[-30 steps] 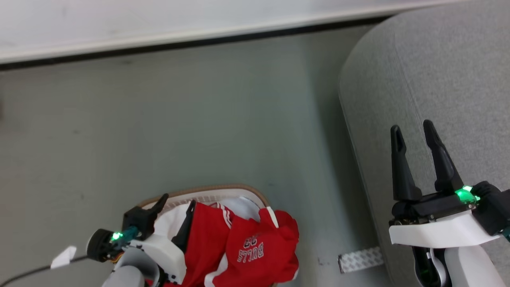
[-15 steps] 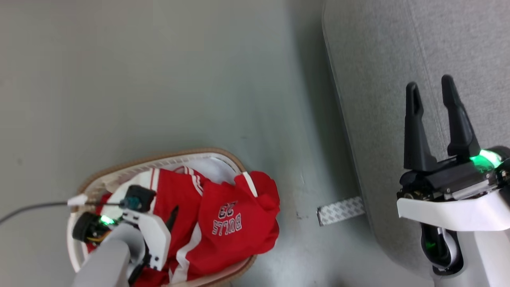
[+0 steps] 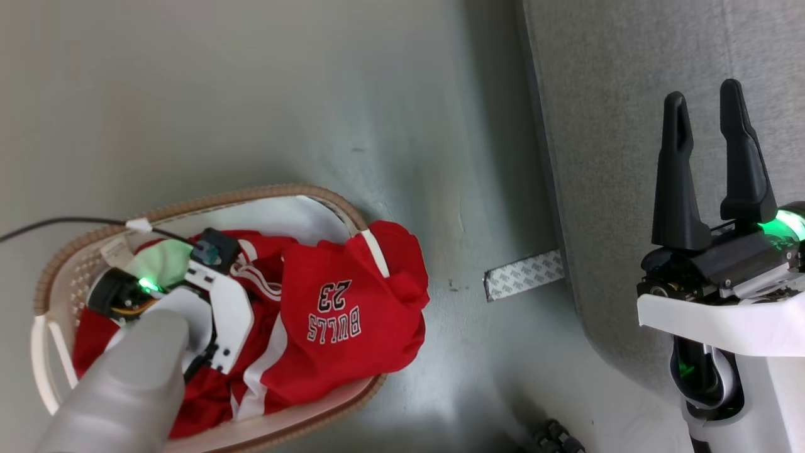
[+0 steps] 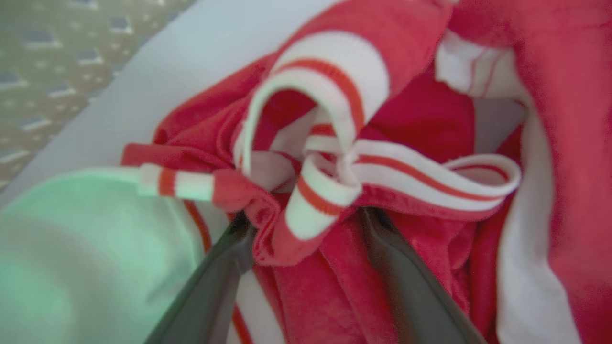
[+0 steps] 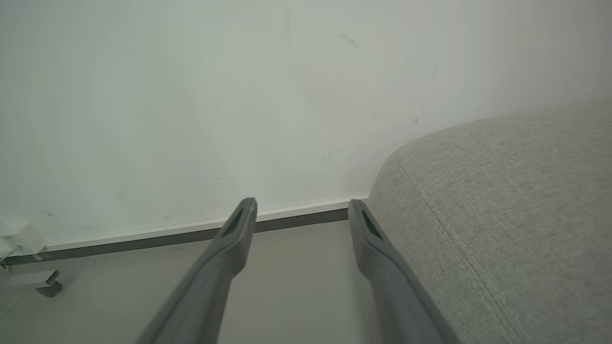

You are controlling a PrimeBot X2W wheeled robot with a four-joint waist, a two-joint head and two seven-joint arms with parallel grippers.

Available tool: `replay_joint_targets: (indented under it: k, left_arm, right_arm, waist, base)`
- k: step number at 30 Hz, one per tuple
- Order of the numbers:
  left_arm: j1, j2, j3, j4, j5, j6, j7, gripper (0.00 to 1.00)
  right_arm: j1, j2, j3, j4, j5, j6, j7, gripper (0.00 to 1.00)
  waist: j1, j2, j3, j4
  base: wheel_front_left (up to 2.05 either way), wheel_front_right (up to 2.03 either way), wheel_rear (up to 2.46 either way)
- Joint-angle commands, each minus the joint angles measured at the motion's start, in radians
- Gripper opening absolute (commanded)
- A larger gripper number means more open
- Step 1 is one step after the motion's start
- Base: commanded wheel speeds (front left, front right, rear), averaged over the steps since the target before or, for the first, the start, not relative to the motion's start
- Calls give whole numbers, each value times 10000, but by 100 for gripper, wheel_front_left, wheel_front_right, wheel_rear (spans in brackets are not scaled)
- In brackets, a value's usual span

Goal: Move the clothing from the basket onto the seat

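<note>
Head view: soft red clothing (image 3: pixel 339 314) heaped in oval perforated basket (image 3: pixel 220 198), spilling over woven brown rim, beside rounded grey fabric seat (image 3: pixel 616 126); right gripper (image 3: pixel 702 91) spread wide, empty.
Left wrist view: left gripper (image 4: pixel 306 220) spread too, tips buried under blurred ribbed striped trim, fabric between them.
Right wrist view: stitched seat corner, cut off.

A plain indoor room, furnished like a corner of a home yet bare as a test space. It has a smooth grey floor (image 3: pixel 251 94) and a blank white wall (image 5: pixel 191 95) with a pale skirting board (image 5: pixel 296 209). A large upholstered seat (image 3: pixel 616 126) stands on the right. A laundry basket (image 3: pixel 207 200) of red sportswear (image 3: pixel 339 296) sits on the floor at the left, and a strip of patterned tape (image 3: pixel 522 275) lies by the seat.
</note>
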Motion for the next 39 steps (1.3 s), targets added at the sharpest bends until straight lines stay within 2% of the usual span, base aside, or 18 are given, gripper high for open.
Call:
replay_joint_targets:
  k: [1,3,4,5,6,7,9,15,26,28,36,39]
  left_arm:
    - [-9,151,-148,148,-162,23,186,100]
    - [-91,243,-378,216,-338,23,229,100]
    - [-84,258,-462,261,-418,25,254,80]
    - [-97,287,-549,282,-529,23,241,45]
    - [-88,317,-634,296,-632,23,208,20]
    - [-70,347,-710,316,-750,23,167,0]
    - [-115,412,-787,289,-915,20,-26,0]
    - [47,143,-1263,63,-1290,21,-747,0]
    - [1780,-787,-1323,-311,-2603,22,-3131,0]
    - [2075,-808,-1313,-490,-2821,22,-3419,0]
    - [3123,-761,-1049,-1939,-3346,27,-3803,0]
    - [3452,-831,-701,-3051,-3277,220,-3797,0]
  right_arm:
    - [-150,3,40,-65,56,-21,4,100]
    - [-180,-1,56,-28,110,-21,4,100]
    - [-194,-3,42,-1,168,-21,4,100]
    - [-221,-3,25,28,202,-21,4,100]
    - [-250,2,29,67,231,-21,4,100]
    - [-261,3,24,104,261,-21,4,100]
    - [-250,-1,-30,145,284,-21,4,100]
    - [-211,-3,-51,339,91,-21,5,100]
    - [565,-9,-120,1001,-531,-21,5,100]
    - [813,-7,-138,1118,-663,-21,5,100]
    - [1769,-7,-167,1562,-1123,-21,5,100]
    - [2128,-12,-240,1695,-1304,-21,5,100]
  waist:
    - [-1,0,276,-121]
    - [-1,0,349,-170]
    - [-1,0,362,-198]
    - [-1,0,364,-220]
    - [-1,0,343,-237]
    - [-1,0,294,-243]
    - [-1,0,171,-204]
    - [-1,0,-748,188]
    - [-1,0,-3990,1272]
    - [-1,0,-4549,1485]
    - [-1,0,-6319,2466]
    - [-1,0,-6918,2893]
  base:
    - [0,0,0]
    - [0,0,0]
    - [0,0,0]
    - [0,0,0]
    - [0,0,0]
    - [0,0,0]
    - [0,0,0]
    - [0,0,0]
    - [0,0,0]
    - [0,0,0]
    - [0,0,0]
    - [0,0,0]
